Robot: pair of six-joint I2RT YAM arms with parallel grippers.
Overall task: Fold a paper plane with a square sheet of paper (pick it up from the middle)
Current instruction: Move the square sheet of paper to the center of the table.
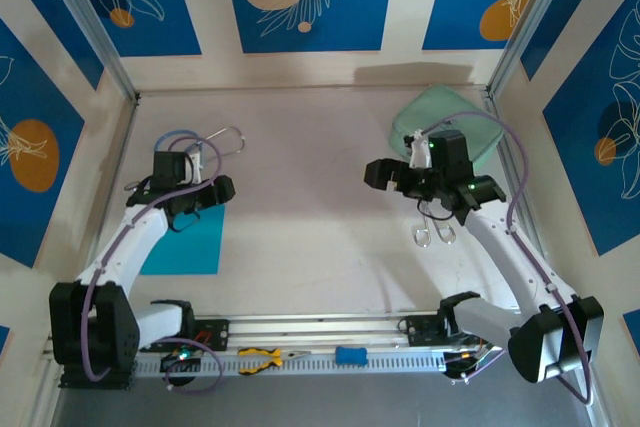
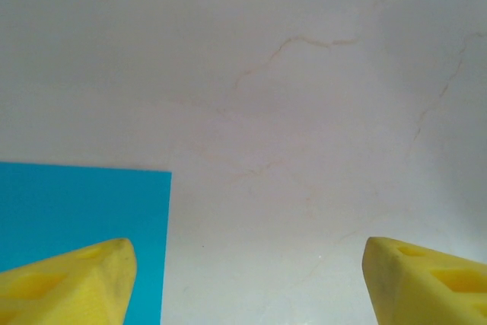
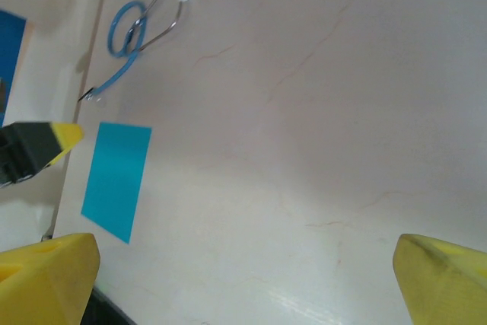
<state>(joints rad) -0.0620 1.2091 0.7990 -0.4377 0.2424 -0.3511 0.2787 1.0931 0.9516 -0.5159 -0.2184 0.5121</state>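
Paper (image 1: 185, 242) is lying flat near the left edge of the bench (image 1: 320, 237). Left gripper (image 2: 243, 279) is hovering over its far right corner, jaws spread wide, holding nothing. Right gripper (image 3: 243, 279) is hanging toward the right side, likewise agape and empty.

The left fingers (image 2: 68, 283) and right fingers (image 3: 46, 279) gape wide.

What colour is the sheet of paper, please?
The sheet of paper is plain cyan-blue, clearest in the left wrist view.

No readable text, labels, brands, numbers or signs on anything in view.
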